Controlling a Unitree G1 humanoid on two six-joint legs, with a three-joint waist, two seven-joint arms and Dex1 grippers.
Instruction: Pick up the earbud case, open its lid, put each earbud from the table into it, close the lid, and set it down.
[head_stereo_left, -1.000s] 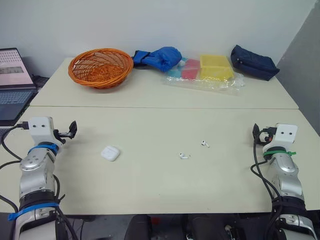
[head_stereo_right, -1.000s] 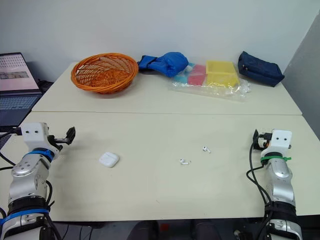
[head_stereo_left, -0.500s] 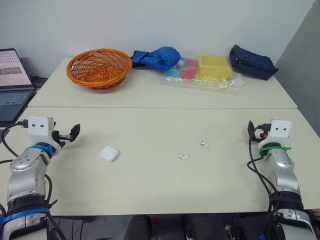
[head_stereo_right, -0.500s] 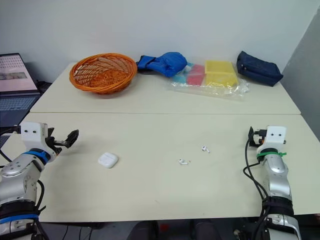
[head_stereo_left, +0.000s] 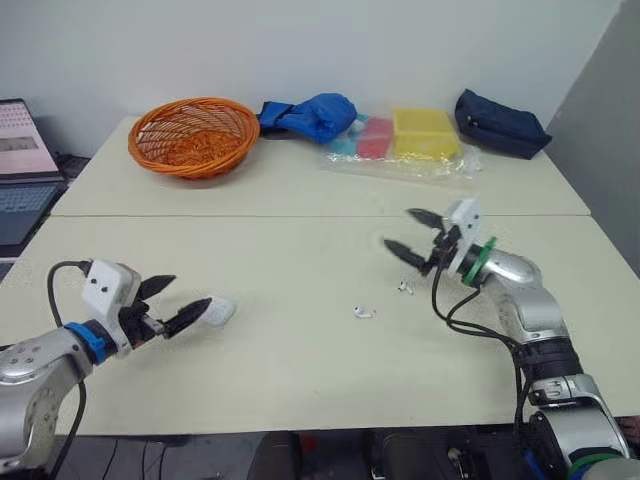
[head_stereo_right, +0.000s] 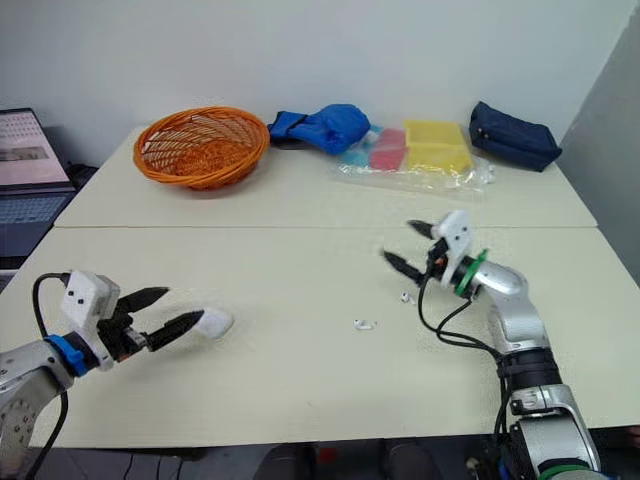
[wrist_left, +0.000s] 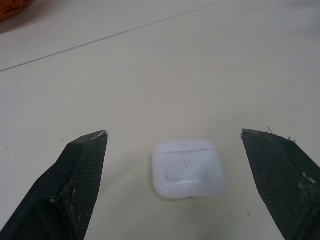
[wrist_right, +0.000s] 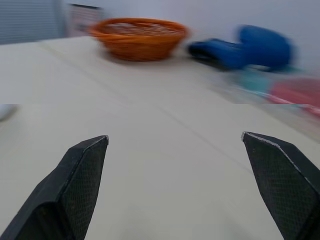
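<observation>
The white earbud case (head_stereo_left: 219, 310) lies shut on the table's left part; in the left wrist view the case (wrist_left: 187, 168) sits between and just beyond the fingertips. My left gripper (head_stereo_left: 182, 302) is open, its tips just left of the case and apart from it. Two white earbuds lie near the middle: one earbud (head_stereo_left: 363, 311) closer to the front, the other earbud (head_stereo_left: 405, 288) further right. My right gripper (head_stereo_left: 409, 232) is open above the table, just above and behind that second earbud, holding nothing.
At the back stand an orange wicker basket (head_stereo_left: 193, 134), a blue cloth bundle (head_stereo_left: 315, 115), a plastic bag with yellow and red items (head_stereo_left: 415, 140) and a dark blue pouch (head_stereo_left: 500, 123). A laptop (head_stereo_left: 22, 165) sits off the left side.
Both arms swung inward from the table's sides. The left gripper turned and reached right up to the case. The right gripper moved left over the table to above the right earbud.
</observation>
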